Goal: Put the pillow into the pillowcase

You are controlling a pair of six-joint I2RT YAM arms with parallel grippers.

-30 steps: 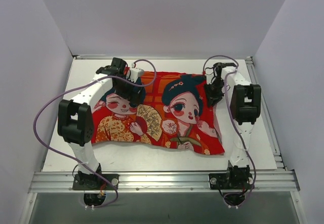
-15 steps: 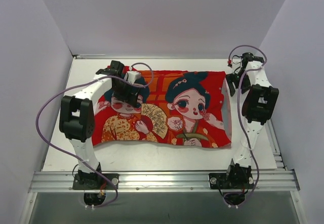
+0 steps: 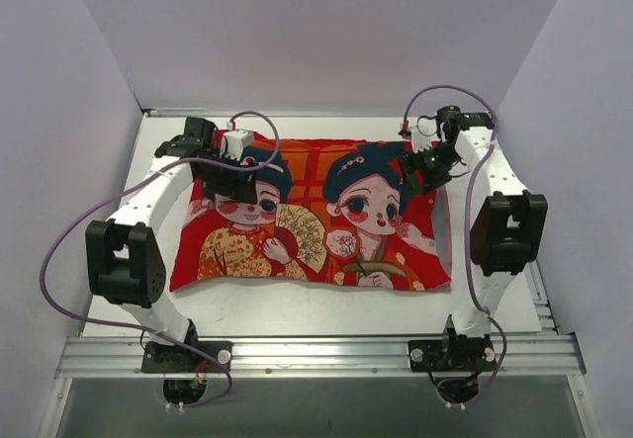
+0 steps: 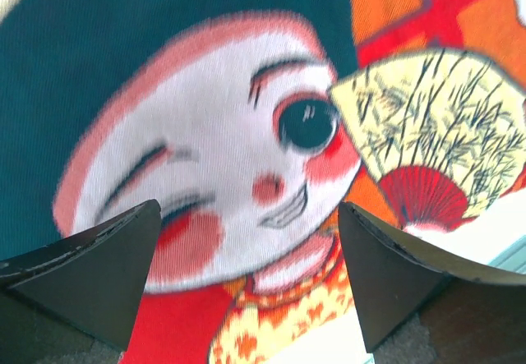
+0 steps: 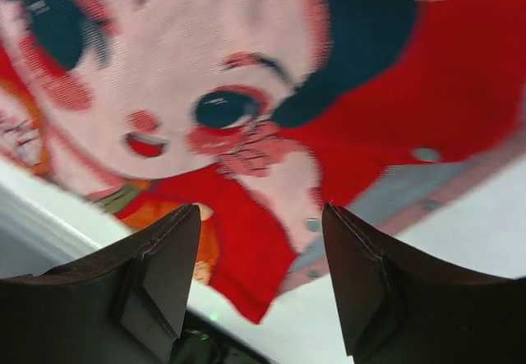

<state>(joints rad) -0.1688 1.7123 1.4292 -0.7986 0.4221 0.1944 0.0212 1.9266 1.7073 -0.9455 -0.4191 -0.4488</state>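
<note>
**Once its right side was drawn out, the pillowcase lies flat**

Where the pillowcase (image 3: 316, 230) sat bunched a second ago, it now spreads wide across the worktop (image 3: 297, 309), a dull strip showing along its right edge. The right claw (image 3: 417, 175) has let go and swung back over that corner, jaws apart and gripping nothing. The left claw (image 3: 235, 169) hovers spread wide above the left child's face. No pillow shows; it is probably already inside. Only looping purple cables (image 3: 430, 89) crowd the arms.

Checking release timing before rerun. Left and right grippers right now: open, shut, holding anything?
Left gripper: open, holding nothing, above the pillowcase.
Right gripper: open, holding nothing, also above the pillowcase.
</note>
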